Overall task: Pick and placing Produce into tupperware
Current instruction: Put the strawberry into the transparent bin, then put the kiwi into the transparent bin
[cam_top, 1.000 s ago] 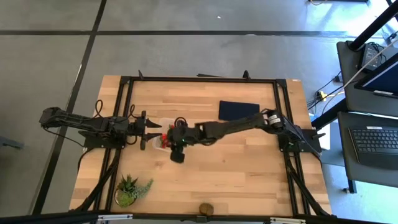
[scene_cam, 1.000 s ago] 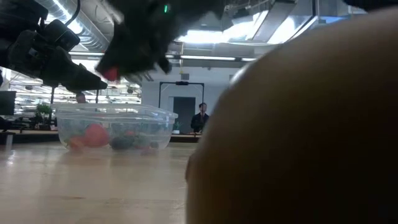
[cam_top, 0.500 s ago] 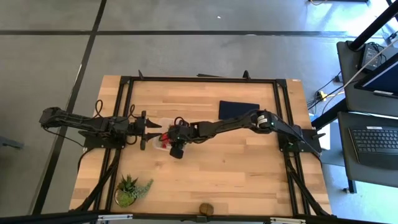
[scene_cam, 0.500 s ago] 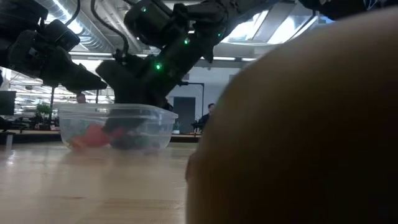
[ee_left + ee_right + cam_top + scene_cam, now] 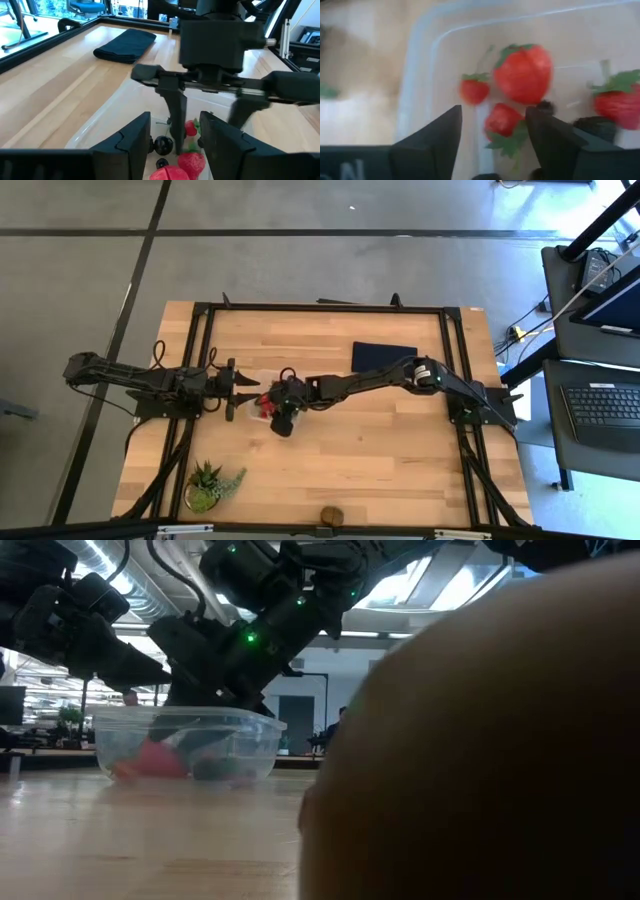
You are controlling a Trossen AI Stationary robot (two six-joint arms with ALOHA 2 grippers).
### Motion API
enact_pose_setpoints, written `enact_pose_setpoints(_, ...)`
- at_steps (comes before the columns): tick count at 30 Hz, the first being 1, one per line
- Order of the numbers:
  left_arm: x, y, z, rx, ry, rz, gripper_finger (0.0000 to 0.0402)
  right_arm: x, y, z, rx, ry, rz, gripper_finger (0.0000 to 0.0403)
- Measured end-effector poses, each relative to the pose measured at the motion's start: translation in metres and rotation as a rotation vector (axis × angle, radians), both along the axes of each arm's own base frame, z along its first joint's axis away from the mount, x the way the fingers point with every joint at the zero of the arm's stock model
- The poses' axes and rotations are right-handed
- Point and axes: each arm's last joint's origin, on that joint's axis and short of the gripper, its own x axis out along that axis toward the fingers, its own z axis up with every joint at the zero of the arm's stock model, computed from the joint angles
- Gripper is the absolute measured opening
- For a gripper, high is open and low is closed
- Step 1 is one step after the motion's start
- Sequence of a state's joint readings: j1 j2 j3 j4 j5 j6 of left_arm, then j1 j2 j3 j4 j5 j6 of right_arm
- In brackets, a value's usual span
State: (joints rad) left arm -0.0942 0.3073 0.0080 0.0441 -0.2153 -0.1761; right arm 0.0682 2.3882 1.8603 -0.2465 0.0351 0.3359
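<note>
My right gripper [image 5: 492, 127] hangs over the tupperware [image 5: 250, 380], just left of the table's centre in the high view, its fingers [image 5: 176, 117] spread apart with nothing clamped between them and 1 strawberry [image 5: 501, 122] lying loose in the gap. My left gripper [image 5: 243, 389] waits at the container's 9 o'clock edge, fingers [image 5: 125, 142] partly apart and empty.

Inside I can make out 4 strawberries; the biggest [image 5: 522, 72] sits at the 9 o'clock side of the cluster, with dark berries [image 5: 163, 145] beside them. The kiwi [image 5: 330, 515] is well apart, at the table's 6 o'clock edge.

I judge the strawberries light and fairly soft, so a gentle squeeze across the red body, not the green top, suits them. The berries look tiny and round, likely to roll or slip. The kiwi seems firmer and heavier; I would take it across its short waist. The thin clear tub will probably skid if nudged.
</note>
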Motion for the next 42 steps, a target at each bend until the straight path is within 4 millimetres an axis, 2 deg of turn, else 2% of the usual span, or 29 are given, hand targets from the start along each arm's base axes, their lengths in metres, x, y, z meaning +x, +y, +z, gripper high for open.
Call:
enact_pose_setpoints(4,0.0,0.0,0.0,0.0,0.0,0.0,0.0161,0.0,0.001,0.0,0.028,0.0,0.029,0.0252)
enact_pose_setpoints(7,0.0,0.0,0.0,0.0,0.0,0.0,0.0165,0.001,0.001,0.011,0.024,0.004,0.042,0.0266)
enact_pose_setpoints(15,0.0,0.0,0.0,0.001,0.0,0.0,0.017,0.001,-0.002,0.101,-0.064,-0.006,0.118,0.0272)
enact_pose_setpoints(18,0.0,0.0,0.0,0.0,0.0,0.0,0.0166,-0.009,0.009,0.135,-0.085,0.029,0.138,0.0272)
enact_pose_setpoints(21,0.0,0.0,0.0,0.0,-0.001,0.0,0.0163,-0.026,0.034,0.153,-0.129,0.071,0.172,0.0272)
enact_pose_setpoints(24,0.0,0.0,0.0,0.0,-0.001,0.0,0.0161,-0.047,0.063,0.157,-0.144,0.154,0.204,0.0272)
enact_pose_setpoints(29,0.0,0.0,0.0,0.0,-0.001,0.0,0.0167,-0.077,0.122,0.157,-0.178,0.249,0.235,0.0272)
enact_pose_setpoints(35,0.0,0.0,0.0,0.002,-0.001,0.002,0.017,-0.109,0.193,0.156,-0.103,0.244,0.28,0.0272)
enact_pose_setpoints(42,0.0,0.0,0.0,0.003,0.0,0.003,0.0162,-0.14,0.248,0.157,0.012,0.225,0.27,0.0272)
